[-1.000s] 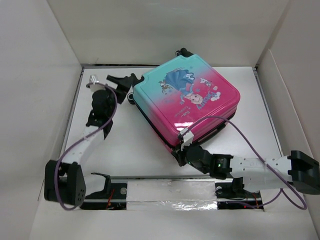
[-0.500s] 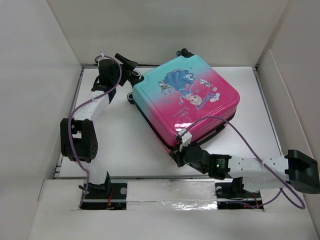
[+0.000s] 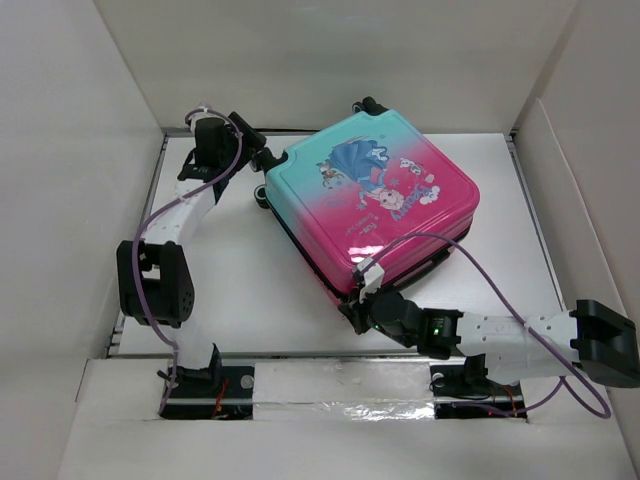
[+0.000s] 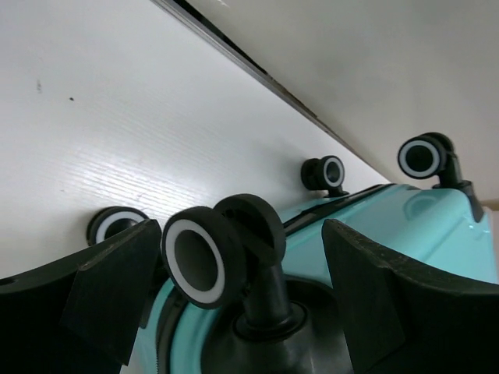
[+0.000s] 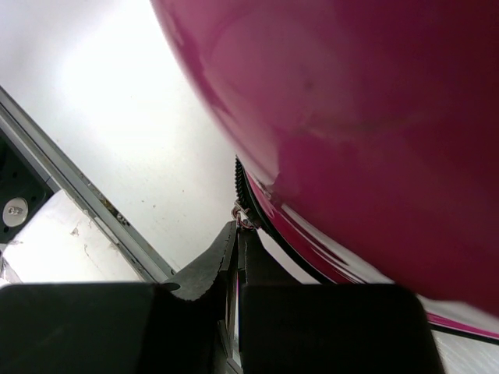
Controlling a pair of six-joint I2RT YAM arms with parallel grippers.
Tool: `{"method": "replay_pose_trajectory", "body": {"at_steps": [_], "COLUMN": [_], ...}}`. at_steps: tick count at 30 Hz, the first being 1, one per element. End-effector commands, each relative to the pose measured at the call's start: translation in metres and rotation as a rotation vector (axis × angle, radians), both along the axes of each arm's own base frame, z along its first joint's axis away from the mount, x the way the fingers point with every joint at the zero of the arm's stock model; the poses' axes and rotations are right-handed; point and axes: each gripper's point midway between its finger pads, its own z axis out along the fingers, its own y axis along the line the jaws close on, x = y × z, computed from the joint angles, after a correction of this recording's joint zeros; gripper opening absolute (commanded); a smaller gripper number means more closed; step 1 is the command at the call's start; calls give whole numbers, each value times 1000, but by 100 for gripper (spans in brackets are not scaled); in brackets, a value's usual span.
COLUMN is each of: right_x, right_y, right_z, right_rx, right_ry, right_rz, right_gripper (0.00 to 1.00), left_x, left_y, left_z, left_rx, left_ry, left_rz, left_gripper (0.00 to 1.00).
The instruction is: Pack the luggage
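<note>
The suitcase (image 3: pixel 375 205) lies flat, with one wheel (image 4: pixel 199 261) between the open fingers of the left gripper (image 4: pixel 242 273). The right gripper (image 5: pixel 238 257) is closed just behind the zipper (image 5: pixel 243 214) (holding the pull? I cannot tell). The shell seems stiff, light and slippery; better to grip a wheel or the zipper.

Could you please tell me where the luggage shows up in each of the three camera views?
Top external: the luggage lies flat, centre-right on the table.
Left wrist: its teal wheeled end fills the lower frame, one wheel between the open left pincer's fingers.
Right wrist: its pink shell fills the upper right.
Shared landmark: the white table, visible in all three.
</note>
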Motion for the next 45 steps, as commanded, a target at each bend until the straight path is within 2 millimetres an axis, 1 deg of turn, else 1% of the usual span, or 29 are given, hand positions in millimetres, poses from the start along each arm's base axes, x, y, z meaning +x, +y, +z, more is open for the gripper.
{"method": "replay_pose_trajectory", "body": {"at_steps": [1,9,11,14,16,17,18,19,20,22,23,24,25,27,30,32,33,34,35,36,37,38,39,40,41,42,43,44,45], "right_x": [-18,-18,-18,-18,-18,-17,-18,-18,-17,-17,-17,-18,-18,-18,-18,-18,-18,-18,-18,-17,-17,-14,-16,-12,-8,-7,-3,1,10], "right_y": [31,38,40,40,41,41,42,42,43,43,43,43,43,42,38,36,35,34,34,33,33,31,31,29,25,22,18,14,7], "right_z": [60,55,53,51,50,49,49,48,47,46,46,44,43,44,42,42,43,44,44,44,45,45,47,48,55,58,60,64,74], "right_rx": [246,226,222,216,216,211,212,211,206,203,203,201,203,209,213,211,213,212,212,213,214,216,219,221,241,254,268,280,307], "right_ry": [-12,-8,-6,-4,-3,-2,-2,-2,-1,0,0,3,5,7,8,7,7,6,6,3,2,1,1,-2,-11,-14,-20,-30,-51], "right_rz": [104,110,112,113,113,113,114,114,114,114,114,115,114,115,108,103,103,100,100,95,97,87,99,90,79,80,72,70,58], "right_gripper": [0,0,0,0,0,0,0,0,0,0,0,0,0,0,0,0,0,0,0,0,0,0,0,0,0,0,0,0,0], "left_x": [11,18,19,21,21,22,23,25,26,32,35,38,41,44,48,50,51,50,51,50,48,46,45,38,33,30,16,8,0], "left_y": [9,-15,-25,-30,-33,-40,-41,-43,-49,-58,-60,-61,-62,-64,-68,-73,-73,-73,-73,-73,-72,-72,-63,-55,-45,-28,-18,-8,-1], "left_z": [15,8,7,10,10,11,10,14,8,13,3,1,2,-4,-12,-10,-7,-9,-3,0,-4,7,9,-6,11,8,-20,-3,-8], "left_rx": [72,-44,-66,-111,-149,-163,-172,-193,-202,-223,-227,-232,-240,-266,-301,-327,-342,-344,-346,-346,-342,-337,-330,-309,-300,-288,-277,-272,-276], "left_ry": [-28,-23,-23,-39,-36,-40,-38,-40,-26,-27,1,7,6,17,33,22,16,16,-8,-17,-17,-54,-73,-59,-121,-137,-92,-161,-167], "left_rz": [2,-80,-104,-112,-112,-126,-124,-122,-130,-146,-147,-148,-148,-145,-146,-165,-161,-157,-159,-161,-164,-171,-156,-146,-134,-99,-70,-49,-31], "left_gripper": [83,83,82,80,77,75,68,65,63,67,71,78,80,83,86,79,65,54,40,7,0,0,0,0,0,0,0,0,0]}}
